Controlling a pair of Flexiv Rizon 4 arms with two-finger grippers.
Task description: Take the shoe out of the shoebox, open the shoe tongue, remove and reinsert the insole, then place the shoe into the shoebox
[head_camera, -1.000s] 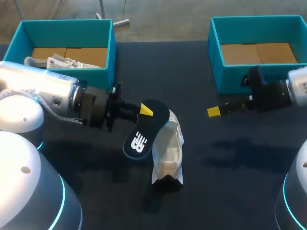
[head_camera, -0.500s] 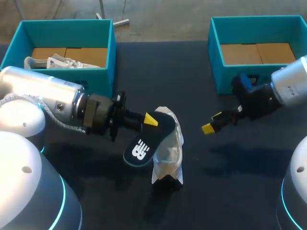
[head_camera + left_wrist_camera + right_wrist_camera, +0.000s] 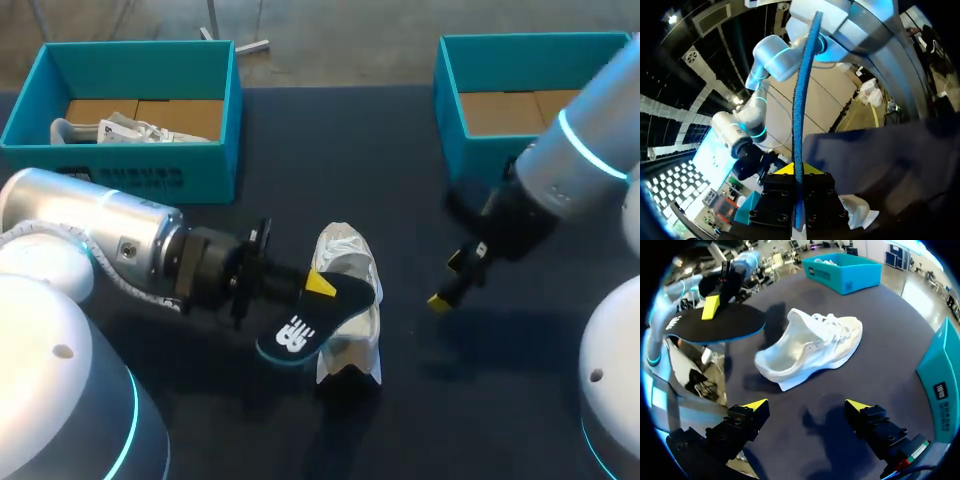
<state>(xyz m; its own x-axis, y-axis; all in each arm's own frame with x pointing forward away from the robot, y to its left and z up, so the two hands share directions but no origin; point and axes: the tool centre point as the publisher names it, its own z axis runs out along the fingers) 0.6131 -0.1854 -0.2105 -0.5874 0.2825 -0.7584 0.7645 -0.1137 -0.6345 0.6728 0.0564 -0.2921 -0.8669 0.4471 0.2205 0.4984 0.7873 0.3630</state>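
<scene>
Black insole (image 3: 293, 328), blue rim, white logo facing up, is clamped by its side edge near the middle in the left end effector (image 3: 320, 284). The left wrist view shows it edge-on, pinched between both fingers. Insole is held roughly flat above the surface (image 3: 330, 150), out of the shoe (image 3: 347, 258). In the head view it overlaps the shoe's middle; in the right wrist view it sits raised beside the heel opening. Contact between the two: can't tell. Shoe is white and laced, sitting on its sole near the middle of the surface, heel end toward the robot, outside both boxes. Left arm (image 3: 100, 220) comes in low from the left side. Right end effector (image 3: 806, 409): fingers wide apart with only bare surface between them, hovering to the right of the shoe, between it and the right shoebox (image 3: 448, 100). Right arm (image 3: 575, 165) crosses in front of that box. Right shoebox is teal, brown cardboard floor showing. Left shoebox (image 3: 130, 176), also teal, sits at the far left, well apart from the shoe, with a second white shoe (image 3: 140, 130) lying inside.
</scene>
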